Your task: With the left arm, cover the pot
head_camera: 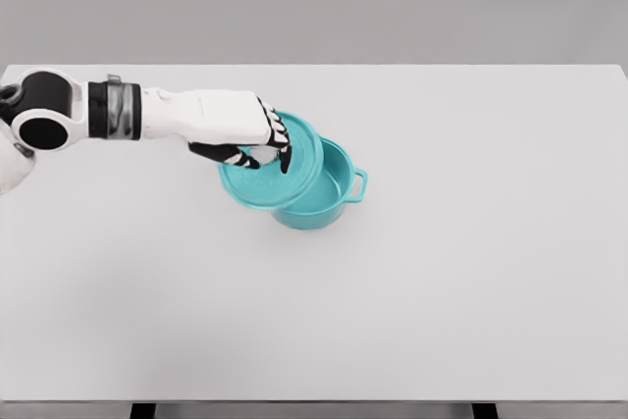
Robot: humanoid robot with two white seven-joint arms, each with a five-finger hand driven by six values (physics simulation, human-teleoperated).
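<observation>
A teal pot (329, 198) with a side handle stands near the middle of the white table. A round teal lid (280, 176) is tilted over the pot's left rim, covering part of the opening; the right part of the pot's inside still shows. My left hand (257, 149) reaches in from the left and is shut on the lid's top, its fingers curled around the knob, which is hidden. The right arm is out of view.
The white table (442, 291) spreads wide around the pot, with its far edge along the grey wall and its front edge at the picture's bottom.
</observation>
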